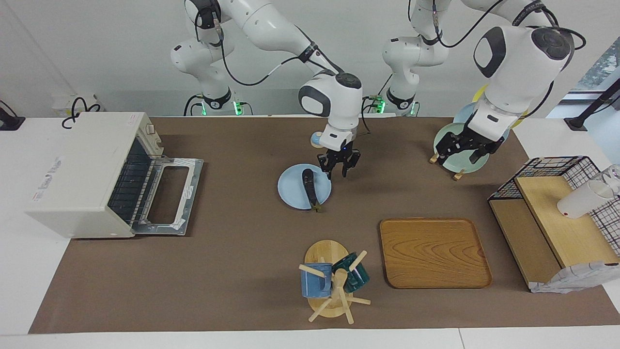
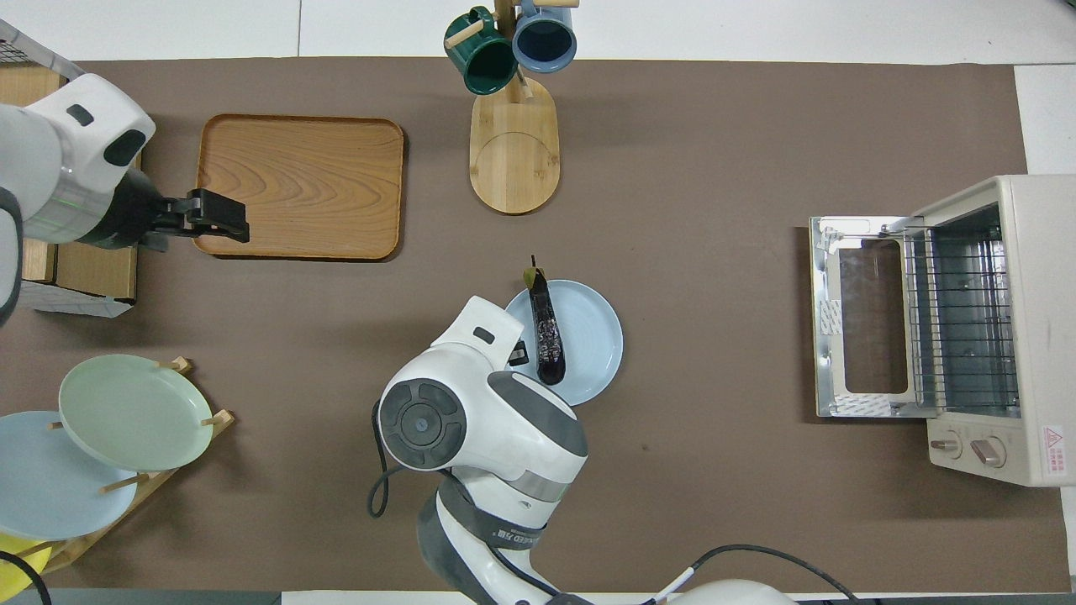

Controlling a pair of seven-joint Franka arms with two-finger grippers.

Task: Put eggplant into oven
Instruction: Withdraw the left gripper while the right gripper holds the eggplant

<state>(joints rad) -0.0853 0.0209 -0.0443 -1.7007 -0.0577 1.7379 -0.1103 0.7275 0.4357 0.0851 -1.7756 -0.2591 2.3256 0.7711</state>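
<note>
The eggplant, slim and dark purple, lies across a light blue plate in the middle of the mat; its stem tip sticks out over the rim, pointing away from the robots. My right gripper hangs low at the plate's edge toward the left arm's end, beside the eggplant, open with nothing between its fingers. The off-white oven stands at the right arm's end of the table, with its door dropped open and the wire rack showing. My left gripper is moving, raised and open, by the plate rack.
A wooden tray and a mug tree with a blue and a green mug lie farther from the robots than the plate. The plate rack and a wire-and-wood rack holding a white cup stand at the left arm's end.
</note>
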